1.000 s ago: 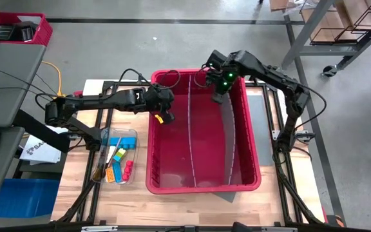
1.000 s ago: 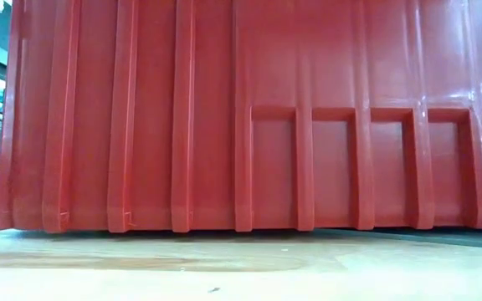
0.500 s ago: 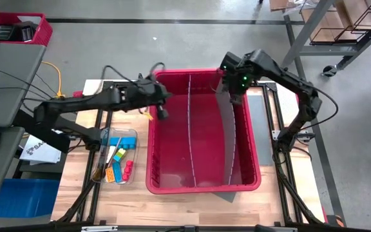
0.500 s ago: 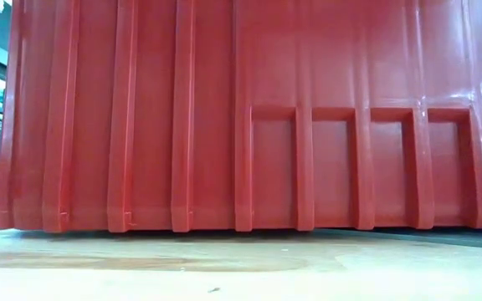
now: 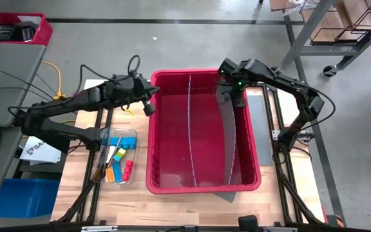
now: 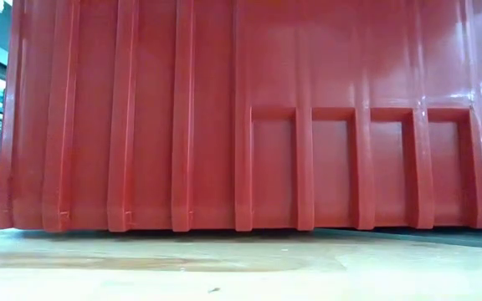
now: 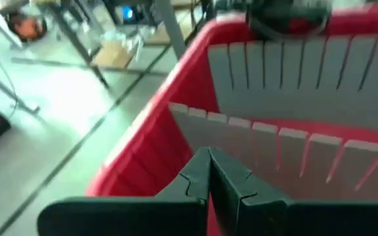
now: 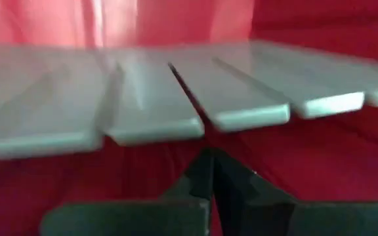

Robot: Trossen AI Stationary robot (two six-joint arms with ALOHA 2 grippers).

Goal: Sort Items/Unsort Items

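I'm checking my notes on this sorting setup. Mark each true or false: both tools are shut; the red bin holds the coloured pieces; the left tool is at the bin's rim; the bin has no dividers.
Both tools, left tool and right tool, are shut: true.
The red bin holds the coloured pieces: false, they lie in a clear tray beside it.
The left tool is at the bin's rim: true.
No dividers: false, two grey dividers stand inside.

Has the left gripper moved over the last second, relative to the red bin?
Yes. The left gripper, shut, has drawn back from inside the red bin to outside its left wall.
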